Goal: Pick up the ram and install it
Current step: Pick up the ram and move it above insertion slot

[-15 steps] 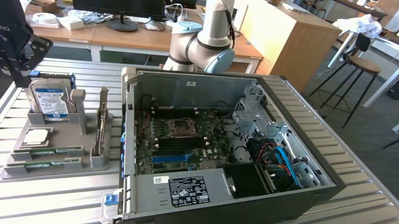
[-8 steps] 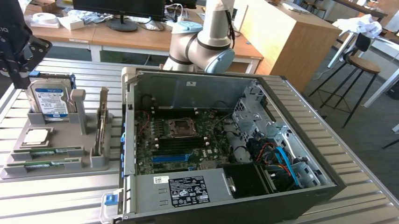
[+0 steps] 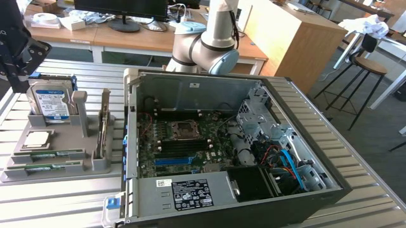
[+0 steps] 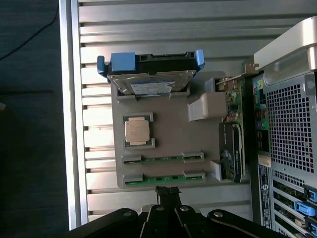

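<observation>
- Fingers (image 4: 167, 194): clenched together and grasping nothing, hovering over the outer edge of the grey parts tray (image 4: 168, 124). If lowered while shut, they would probably strike the board's top edge rather than straddle it.
- Outer ram stick (image 4: 163, 178): the task's thing, a thin green board on edge in the tray's outermost slot. It lies just past the fingertips, roughly in line with them and not touching. An off-centre grip could tilt it or jam it in its end holders.
- Second ram stick (image 4: 163, 159): parallel in the next slot, just beside the first. Fingers spread too wide might catch it as well.
- Processor chip (image 4: 137, 131): square and silver, lying flat farther along the tray.
- Hard drive (image 4: 148, 74): stands at the tray's far end in blue rails.
- Expansion card (image 4: 233, 144): stands on edge at the tray's side nearest the case.
- Open computer case (image 4: 292, 129): stands on the slatted metal worktop (image 4: 163, 39) just beside the tray. Cables crowd its motherboard (image 3: 184, 142), so a tilted stick could snag or seat badly.
</observation>
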Motion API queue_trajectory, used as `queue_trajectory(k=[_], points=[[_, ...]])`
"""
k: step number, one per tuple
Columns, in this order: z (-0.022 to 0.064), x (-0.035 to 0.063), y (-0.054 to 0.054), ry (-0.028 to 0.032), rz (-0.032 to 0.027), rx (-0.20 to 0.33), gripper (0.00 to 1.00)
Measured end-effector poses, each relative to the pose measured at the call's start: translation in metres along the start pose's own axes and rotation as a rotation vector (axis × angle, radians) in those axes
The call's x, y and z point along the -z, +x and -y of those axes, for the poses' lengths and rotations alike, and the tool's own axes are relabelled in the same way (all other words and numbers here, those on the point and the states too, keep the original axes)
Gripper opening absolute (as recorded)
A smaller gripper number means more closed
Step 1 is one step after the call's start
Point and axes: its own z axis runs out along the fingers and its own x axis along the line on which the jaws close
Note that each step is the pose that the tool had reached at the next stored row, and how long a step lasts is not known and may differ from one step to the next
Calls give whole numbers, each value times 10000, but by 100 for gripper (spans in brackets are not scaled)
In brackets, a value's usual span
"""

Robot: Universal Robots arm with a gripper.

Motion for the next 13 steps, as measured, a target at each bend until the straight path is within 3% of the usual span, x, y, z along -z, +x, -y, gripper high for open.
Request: queue_trajectory(k=[13], points=[[0, 0, 1, -2, -6, 141, 10]])
